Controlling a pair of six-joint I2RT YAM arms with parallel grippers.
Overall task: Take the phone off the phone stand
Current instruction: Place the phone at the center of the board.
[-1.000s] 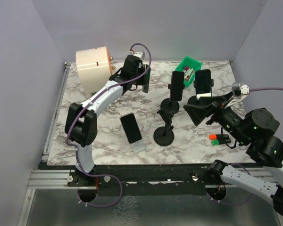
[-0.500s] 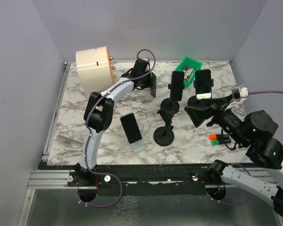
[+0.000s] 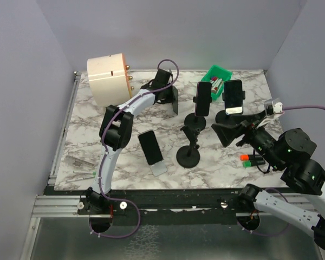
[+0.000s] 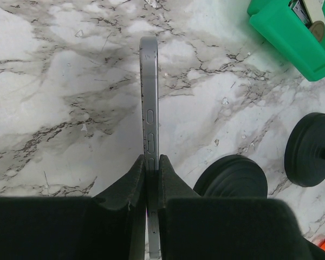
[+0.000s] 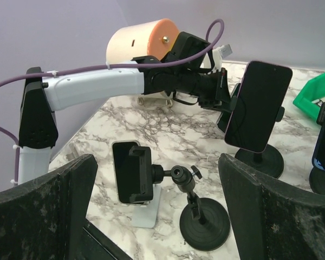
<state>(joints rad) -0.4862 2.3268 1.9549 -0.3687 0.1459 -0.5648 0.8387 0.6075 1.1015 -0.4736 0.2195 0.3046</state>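
Phone [image 4: 149,108], dark and slim, is pinched edge-on between the two fingers of the left hand [image 4: 151,162], which is closed tight on its lower part, so the side buttons face the wrist camera. From above, the phone [image 3: 175,101] hangs from the left hand [image 3: 166,92] over the far middle of the marble table [image 3: 97,135], free of any stand; whether its lower end touches the table cannot be told. Just to its right a second phone [image 3: 203,98] stands clamped in a black stand, and further right a third phone [image 3: 234,96] sits in another. Behind those lies a green bin [image 3: 219,76]. Nearer the arms, an empty black stand [image 3: 188,154] has its round base on the table, and left of it a fourth phone [image 3: 150,147] rests in a white stand. A beige cylinder [image 3: 109,78] fills the far left corner. The right hand [image 3: 223,127] hovers at the right side with its fingers spread wide, holding nothing.
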